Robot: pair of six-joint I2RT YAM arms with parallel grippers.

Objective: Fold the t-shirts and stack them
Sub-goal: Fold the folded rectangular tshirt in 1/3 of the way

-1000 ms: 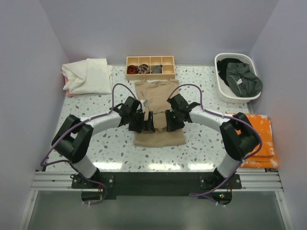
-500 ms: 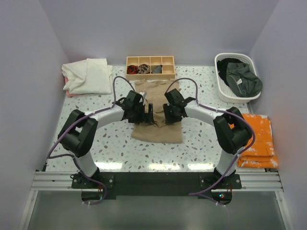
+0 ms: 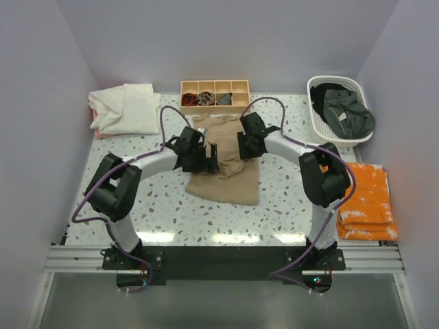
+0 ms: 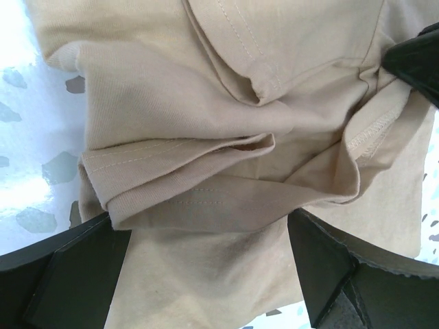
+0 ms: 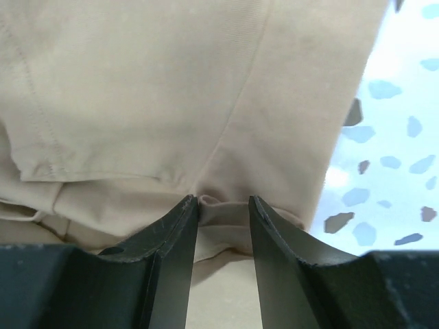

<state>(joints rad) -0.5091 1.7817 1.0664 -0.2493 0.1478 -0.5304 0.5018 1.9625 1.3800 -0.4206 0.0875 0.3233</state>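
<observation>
The right tool [image 5: 223, 202] is partly open around a small tuck of the tan t-shirt [image 3: 226, 179]. The left tool [image 4: 202, 226] stands wide apart, with bunched folds loose between its fingers (nothing visibly held). With neither side gripped, a pull could drag the shirt askew, or the thin tuck could slip, leaving a crooked fold. The shirt lies mid-surface [image 3: 137, 199], just before the wooden tray [image 3: 215, 108]. Counted: one tan shirt, one cream-white bundle [image 3: 127, 108], one basket [image 3: 322, 137] of dark cloth [image 3: 346, 113] (pieces uncountable), one orange stack [image 3: 367, 199], one tray.
</observation>
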